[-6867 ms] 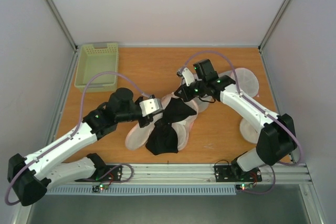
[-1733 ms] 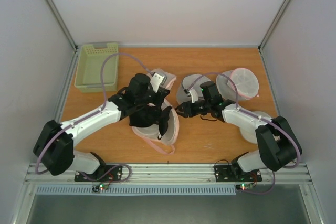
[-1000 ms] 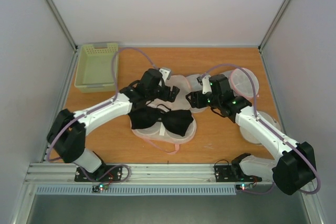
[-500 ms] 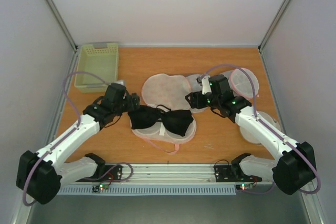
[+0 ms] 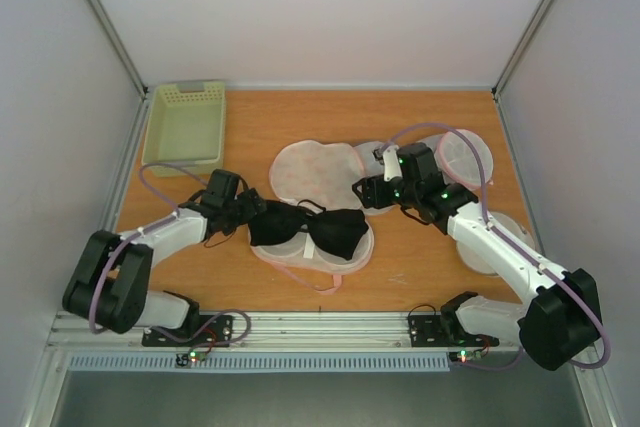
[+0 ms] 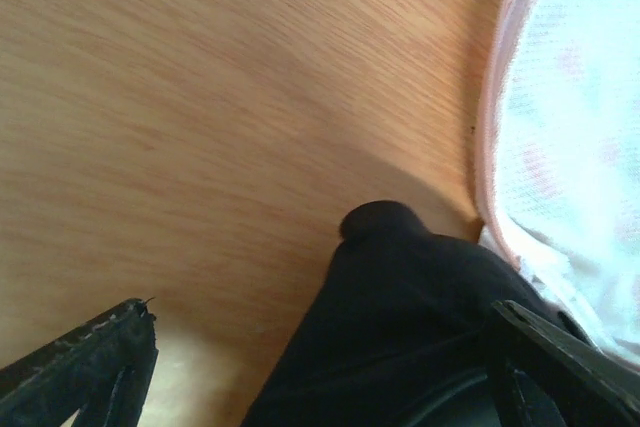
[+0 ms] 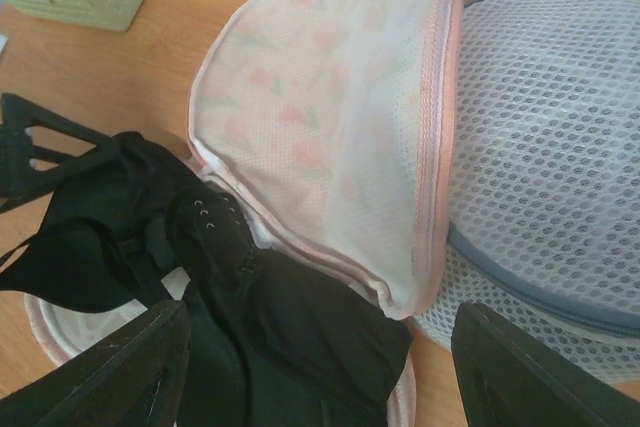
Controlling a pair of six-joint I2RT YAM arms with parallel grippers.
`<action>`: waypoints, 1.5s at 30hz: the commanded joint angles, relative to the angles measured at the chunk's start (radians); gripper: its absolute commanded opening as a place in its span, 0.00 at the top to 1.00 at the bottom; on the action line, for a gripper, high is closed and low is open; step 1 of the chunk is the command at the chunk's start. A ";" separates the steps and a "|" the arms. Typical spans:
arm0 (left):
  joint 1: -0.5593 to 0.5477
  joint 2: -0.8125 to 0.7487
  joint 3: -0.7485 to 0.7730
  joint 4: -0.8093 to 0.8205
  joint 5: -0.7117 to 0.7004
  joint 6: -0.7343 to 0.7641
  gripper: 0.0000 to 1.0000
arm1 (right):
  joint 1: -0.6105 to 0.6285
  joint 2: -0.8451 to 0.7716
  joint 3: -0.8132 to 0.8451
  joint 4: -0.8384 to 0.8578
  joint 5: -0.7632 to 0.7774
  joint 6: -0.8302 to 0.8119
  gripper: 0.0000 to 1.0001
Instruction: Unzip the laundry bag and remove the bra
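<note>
The laundry bag lies unzipped in mid-table, its printed upper half folded back and its lower half flat under the bra. The black bra is spread across that lower half, cups side by side. My left gripper sits low at the bra's left end. In the left wrist view it stands open, with the bra's cup between its wide fingers. My right gripper hovers open over the bra's right cup and the flap's pink edge.
A pale green basket stands at the back left. Round white mesh bags lie behind and beside the right arm, one touching the printed flap. A pink strap trails toward the near edge.
The left gripper left the bag's upper flap, which now lies folded back, and came down to the bra's left end, its jaws opened wide. The right arm shifted a little and opened its gripper.
</note>
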 commanded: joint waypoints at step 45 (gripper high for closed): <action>-0.042 -0.147 -0.030 0.068 0.094 0.072 0.99 | 0.069 0.180 -0.231 0.257 -0.257 0.292 0.64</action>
